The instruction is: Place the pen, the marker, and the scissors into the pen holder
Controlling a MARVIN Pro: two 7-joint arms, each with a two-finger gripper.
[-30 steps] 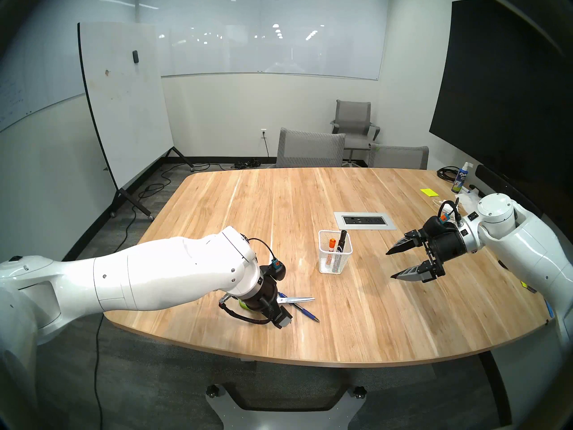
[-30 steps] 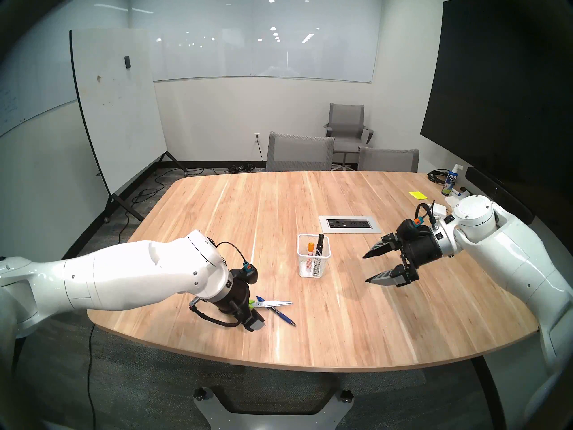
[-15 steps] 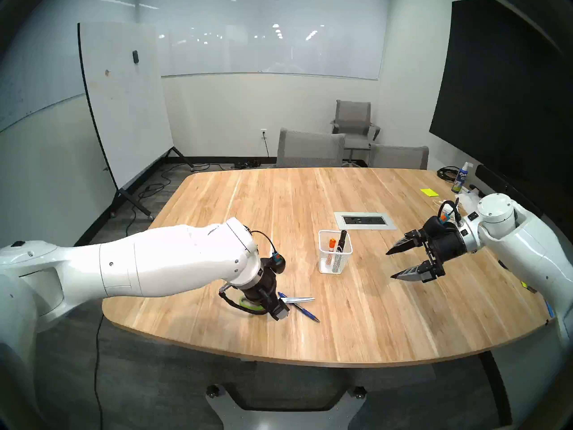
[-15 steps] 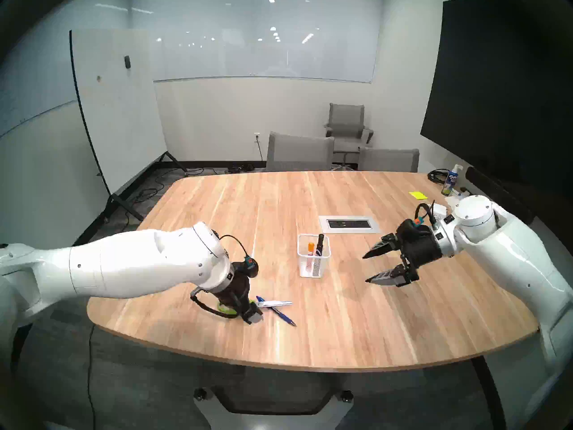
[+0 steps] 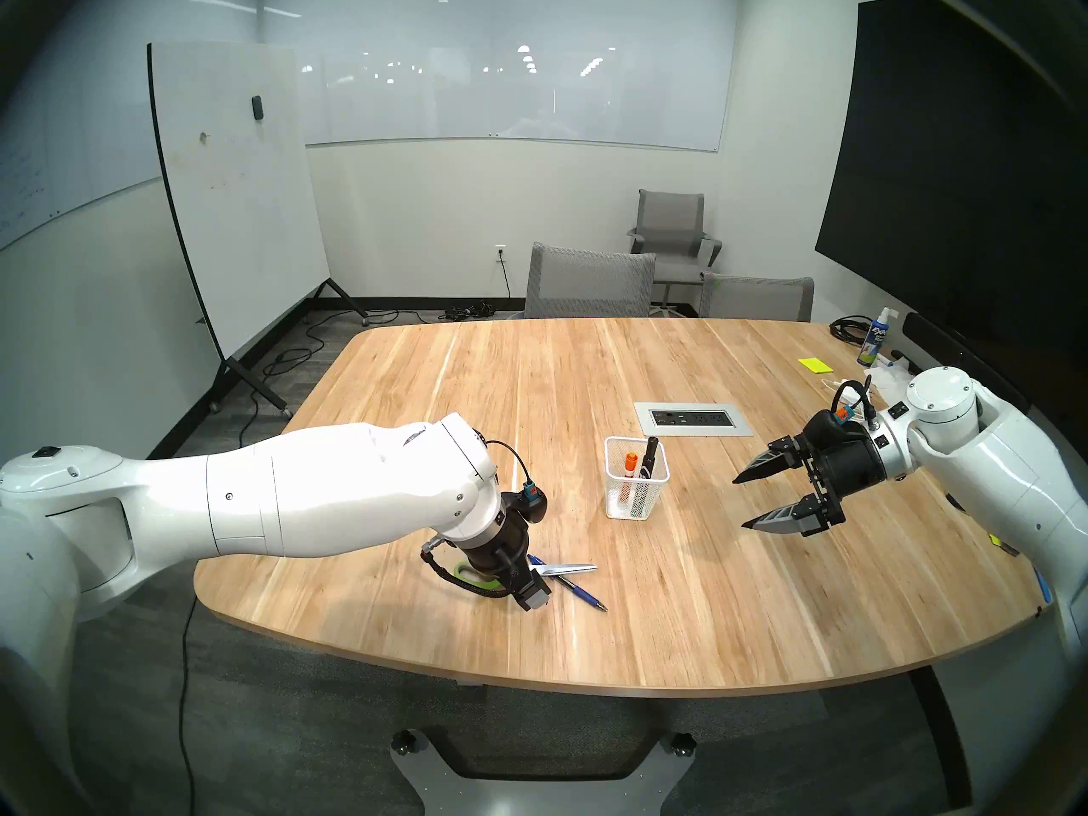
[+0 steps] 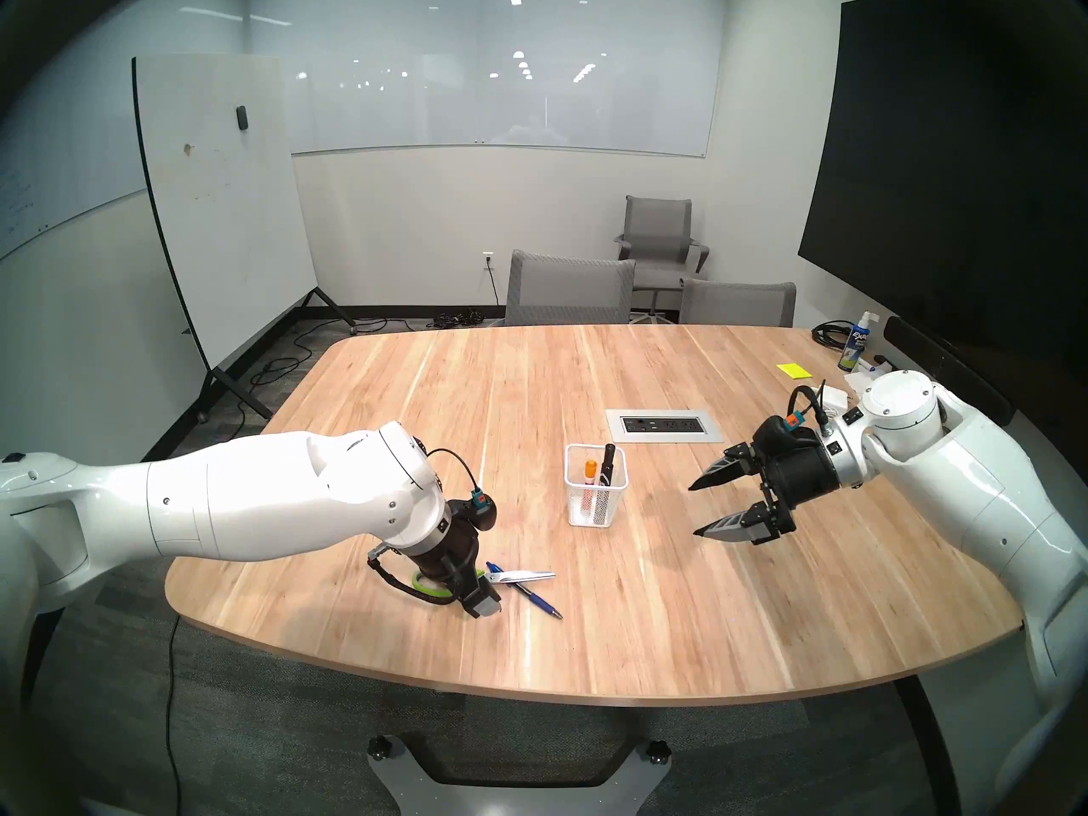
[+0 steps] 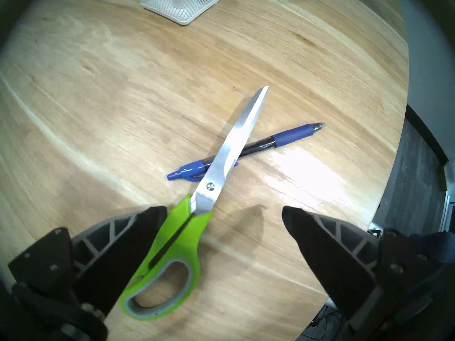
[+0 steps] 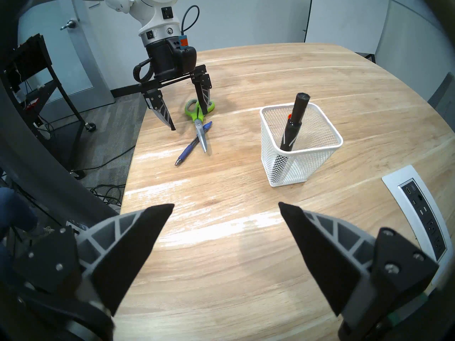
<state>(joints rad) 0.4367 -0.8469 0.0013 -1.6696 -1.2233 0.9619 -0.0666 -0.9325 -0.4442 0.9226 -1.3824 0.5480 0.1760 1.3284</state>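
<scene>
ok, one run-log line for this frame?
left gripper: open, straddling scissors handles | scissors: across pen | pen holder: black marker inside | right gripper: open, empty

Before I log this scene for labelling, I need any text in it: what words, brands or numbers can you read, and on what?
"EXPO": on the spray bottle at the table's far right corner; the smaller print beneath is too blurred to read.
Black marker in the pen holder: light marks, unreadable.
Pen and scissors: no legible text.

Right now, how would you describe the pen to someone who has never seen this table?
On the wooden table, look near the front edge, under the open left gripper. The pen lies flat there, crossed beneath the blades of the green-handled scissors. It is slim, blue, silver-tipped.
</scene>
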